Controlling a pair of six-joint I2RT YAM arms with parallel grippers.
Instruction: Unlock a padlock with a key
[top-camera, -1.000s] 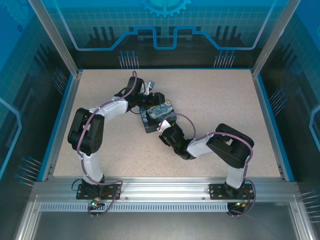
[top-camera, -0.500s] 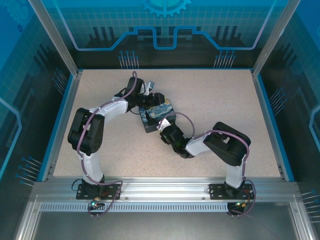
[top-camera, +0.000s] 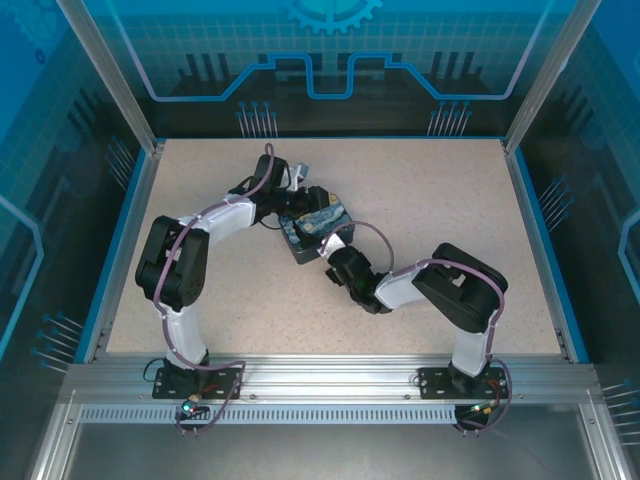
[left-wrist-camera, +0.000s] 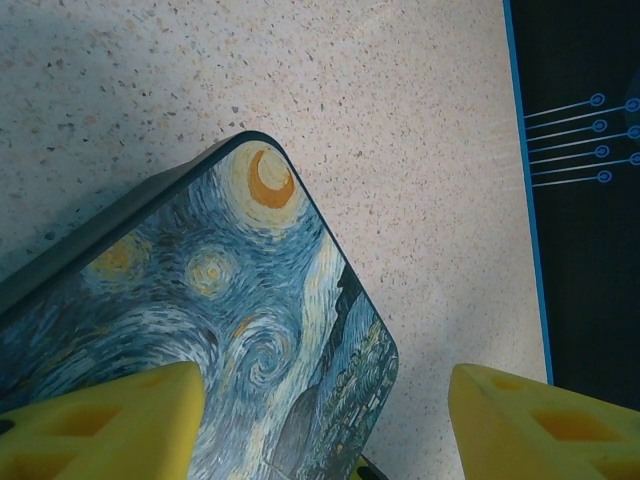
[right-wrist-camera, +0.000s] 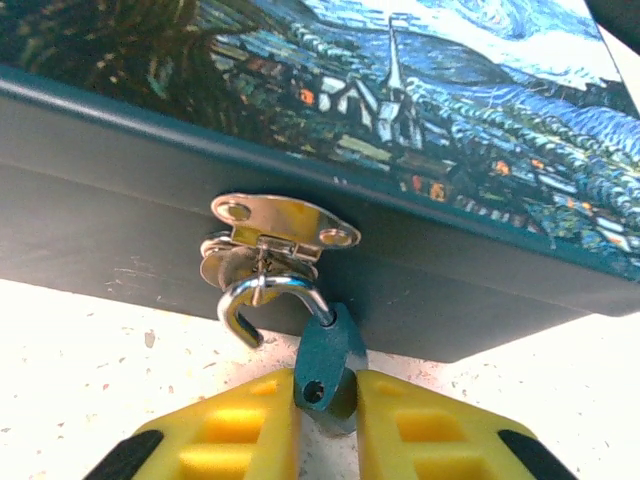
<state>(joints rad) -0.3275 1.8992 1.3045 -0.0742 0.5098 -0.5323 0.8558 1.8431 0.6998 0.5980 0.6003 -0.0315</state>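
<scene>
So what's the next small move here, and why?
Probably a slow twist of the right gripper: it is shut on the padlock's body just under the brass clasp on the side of the box, and the silver hook in the clasp looks free at its tip. The left gripper is open over the box, not clamping it, so go gently.

The box (top-camera: 318, 228) lies tilted on the speckled table (top-camera: 450, 190). The left gripper (top-camera: 310, 199) sits at the box's far edge, the right gripper (top-camera: 326, 253) at its near edge, both arms bent toward it
</scene>
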